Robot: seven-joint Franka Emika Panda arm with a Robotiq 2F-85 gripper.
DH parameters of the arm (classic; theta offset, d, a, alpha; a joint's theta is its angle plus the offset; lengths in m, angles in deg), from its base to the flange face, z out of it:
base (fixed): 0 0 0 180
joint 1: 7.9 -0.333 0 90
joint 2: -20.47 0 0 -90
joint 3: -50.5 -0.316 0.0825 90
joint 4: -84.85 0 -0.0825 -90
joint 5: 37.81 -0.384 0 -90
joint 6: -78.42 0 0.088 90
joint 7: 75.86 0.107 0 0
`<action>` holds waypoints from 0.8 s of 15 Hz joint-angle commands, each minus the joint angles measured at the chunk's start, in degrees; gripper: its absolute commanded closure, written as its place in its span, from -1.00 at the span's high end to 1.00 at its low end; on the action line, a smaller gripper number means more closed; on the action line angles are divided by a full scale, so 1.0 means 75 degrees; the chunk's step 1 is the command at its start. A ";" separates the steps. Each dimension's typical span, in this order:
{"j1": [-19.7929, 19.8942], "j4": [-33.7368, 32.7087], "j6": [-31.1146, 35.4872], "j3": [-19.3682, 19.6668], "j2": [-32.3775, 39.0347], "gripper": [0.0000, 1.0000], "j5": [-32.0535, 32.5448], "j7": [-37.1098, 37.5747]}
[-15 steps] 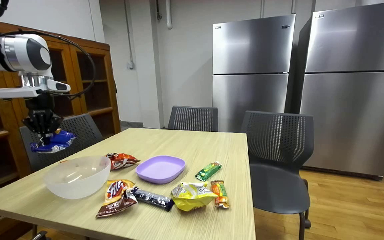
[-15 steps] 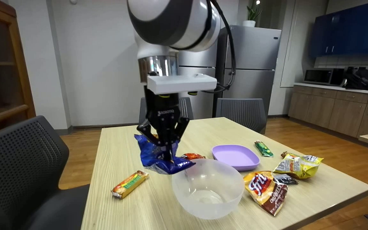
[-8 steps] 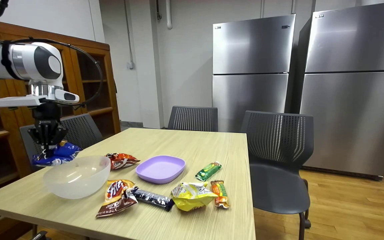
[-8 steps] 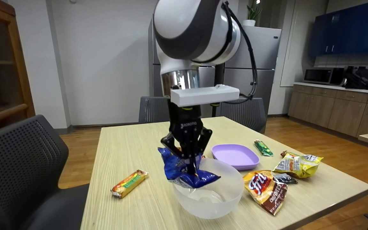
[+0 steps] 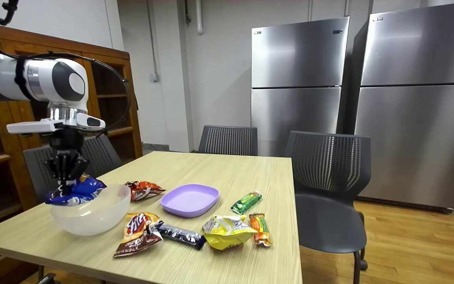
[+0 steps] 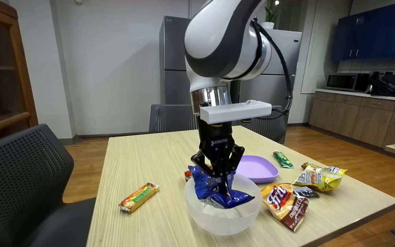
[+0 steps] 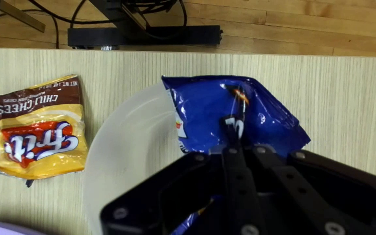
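My gripper is shut on a shiny blue chip bag, pinching a fold of it between the fingertips. Both ends of the bag stick out past the fingers in both exterior views. Directly beneath is a frosted, see-through bowl on the table. The bag appears low over the bowl's mouth; whether it touches the rim cannot be told. In the wrist view the bag covers part of the bowl, and the dark fingers hide the bag's middle.
A brown and orange Fritos bag lies close beside the bowl. Around it are a purple plate, a red bag, a dark bar, a yellow bag, a green bar and a yellow bar. Chairs surround the table.
My gripper has come down and across with the blue bag, from beside the bowl to over it. The grip has stayed shut; the bowl and other snacks have not moved.
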 commanded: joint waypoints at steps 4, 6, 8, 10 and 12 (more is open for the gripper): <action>0.0107 0.0207 0.0086 -0.0043 -0.0275 -0.46 -0.0108 0.0194; 0.0100 0.0196 0.0090 -0.0042 -0.0273 -0.31 -0.0093 0.0236; 0.0086 0.0201 0.0109 -0.0058 -0.0322 -0.02 -0.0098 0.0261; 0.0027 0.0171 0.0096 -0.0084 -0.0400 0.28 -0.0013 0.0315; -0.0011 0.0147 0.0095 -0.0137 -0.0512 0.58 0.0014 0.0321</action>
